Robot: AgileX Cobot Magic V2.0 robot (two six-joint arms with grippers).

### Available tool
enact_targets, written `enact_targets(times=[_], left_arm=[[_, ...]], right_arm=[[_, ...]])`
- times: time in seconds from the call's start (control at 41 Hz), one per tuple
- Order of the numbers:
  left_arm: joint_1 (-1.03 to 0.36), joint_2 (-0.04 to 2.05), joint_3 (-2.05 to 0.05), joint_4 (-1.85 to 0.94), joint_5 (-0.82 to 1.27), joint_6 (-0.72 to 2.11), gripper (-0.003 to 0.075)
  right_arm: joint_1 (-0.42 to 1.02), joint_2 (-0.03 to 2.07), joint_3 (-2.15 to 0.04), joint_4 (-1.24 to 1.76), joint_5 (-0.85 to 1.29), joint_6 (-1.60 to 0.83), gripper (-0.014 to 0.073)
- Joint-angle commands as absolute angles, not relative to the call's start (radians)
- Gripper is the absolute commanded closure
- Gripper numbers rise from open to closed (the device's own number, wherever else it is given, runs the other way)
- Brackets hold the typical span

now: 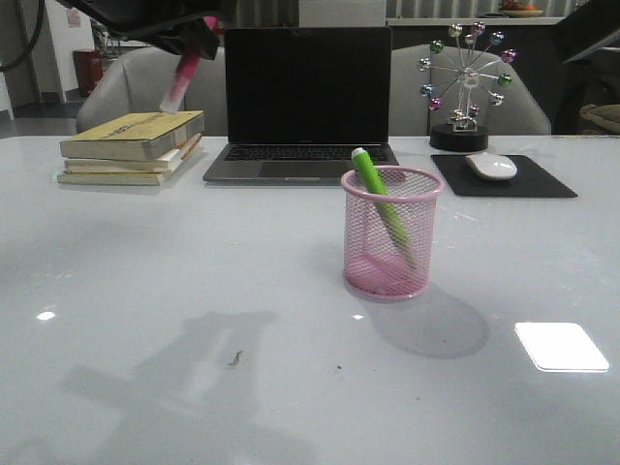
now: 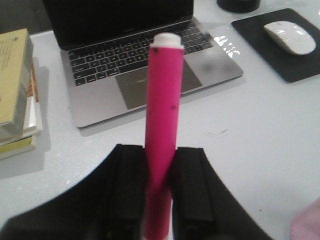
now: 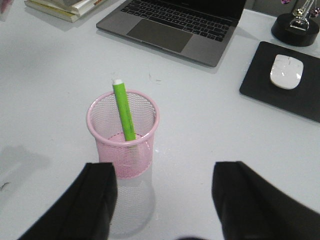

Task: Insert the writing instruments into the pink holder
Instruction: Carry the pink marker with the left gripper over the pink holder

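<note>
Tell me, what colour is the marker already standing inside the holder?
Lime green marker with a white tip, clearest in the right wrist view.

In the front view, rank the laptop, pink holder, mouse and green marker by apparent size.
1. Laptop
2. Pink holder
3. Green marker and mouse look too similar to rank; the mouse sits farther back, so its true size is uncertain.

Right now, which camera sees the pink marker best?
The left wrist view: the pink marker fills the middle, clamped in the left gripper, white tip clear. The front view shows it small and blurry, high above the books. The right wrist view barely catches it, if at all.
</note>
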State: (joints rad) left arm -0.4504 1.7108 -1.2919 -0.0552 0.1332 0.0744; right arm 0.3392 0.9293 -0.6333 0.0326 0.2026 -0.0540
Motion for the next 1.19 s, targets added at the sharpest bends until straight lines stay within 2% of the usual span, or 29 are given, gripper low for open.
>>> enact_targets(times=[0.0,0.219,0.56,1.17], left_arm=[[-0.507,1.638,-1.285,-0.055,-0.041,0.077,0.0623],[-0.650,1.636,-1.276,-0.059,-0.209,0.074,0.0623],[-0.763,1.729,-1.276,-0.117,-0.335,0.070,0.0623],[-0.809,1.817,-1.276,-0.129,-0.429,0.066,0.0623]], right_arm=[[0.334,0.910,-0.660,0.017,0.126,-0.058,0.0071],[0.283,0.910,-0.660,0.008,0.126,-0.059,0.0071],[0.249,0.910,-0.660,0.008,0.129,-0.059,0.0071],[0.249,0.910,-0.660,0.008,0.149,-0.059,0.0071]])
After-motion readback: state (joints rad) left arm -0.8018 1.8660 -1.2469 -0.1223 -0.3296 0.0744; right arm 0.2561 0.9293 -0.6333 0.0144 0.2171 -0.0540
